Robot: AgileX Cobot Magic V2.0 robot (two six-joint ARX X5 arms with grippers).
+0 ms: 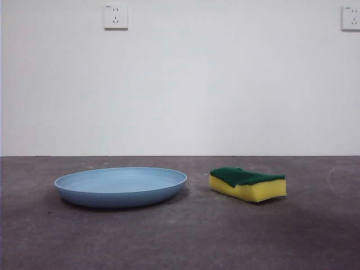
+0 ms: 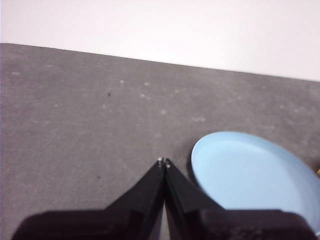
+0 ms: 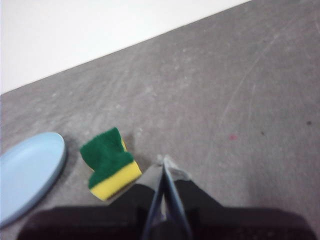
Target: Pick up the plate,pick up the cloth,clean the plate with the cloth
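Observation:
The light-blue plate (image 1: 120, 186) lies flat on the dark grey table, left of centre in the front view. The cloth, a yellow sponge with a green top (image 1: 248, 183), lies just to its right, apart from it. My left gripper (image 2: 163, 162) is shut and empty, held above the table beside the plate (image 2: 255, 175). My right gripper (image 3: 163, 160) is shut and empty, held above the table beside the cloth (image 3: 108, 163); the plate's edge (image 3: 30, 170) shows past the cloth. Neither arm shows in the front view.
A white wall stands behind the table, with two sockets (image 1: 116, 17) high up. The grey table top (image 1: 180, 236) runs bare in front of the plate and the cloth.

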